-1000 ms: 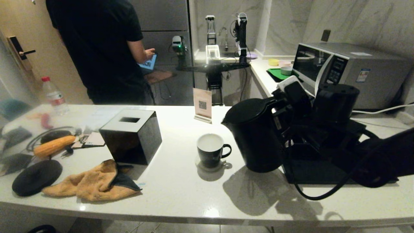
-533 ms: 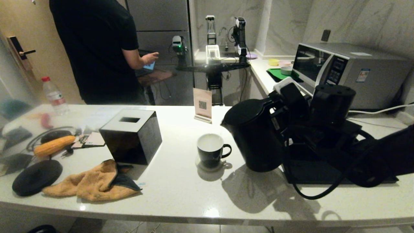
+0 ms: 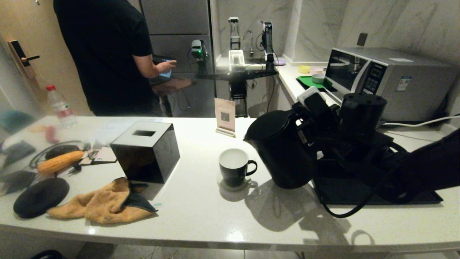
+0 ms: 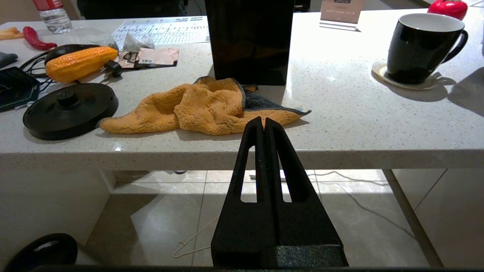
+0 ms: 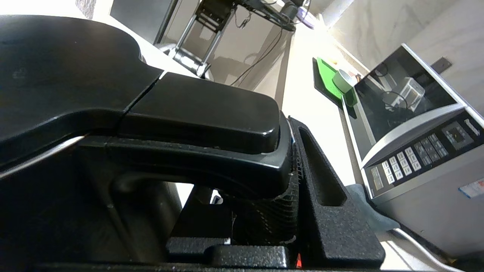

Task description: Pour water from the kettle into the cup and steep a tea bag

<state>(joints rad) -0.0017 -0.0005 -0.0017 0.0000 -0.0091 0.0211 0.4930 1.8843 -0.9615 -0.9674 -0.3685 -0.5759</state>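
**Kettle lifted and carried toward cup; pour not yet begun**

- Right gripper: clenched on the handle of the kettle, one finger visible pressed against the handle's outer side.
- Change over the last second: kettle moved a little left in the head view, its base still off the counter and its spout nearer the cup. Body tilted only slightly; spout was still beside the cup's rim, not above it.
- Reading of the change: transport stage nearly done; judged that a further shift left and a tilt were needed before any water could leave the spout.
- Cup: upright on a pale coaster, handle toward the kettle, white interior appeared empty.
- Water: none seen. Tea bag: could not be identified.
- Left gripper: parked in front of the counter edge, fingers pressed together, holding nothing.
- Kettle base: at the far left, well apart from the kettle.
- Writing: card stand bore a QR code; microwave carried a sticker and keypad, text too small to read; printed sheet illegible; no brand legible on the kettle
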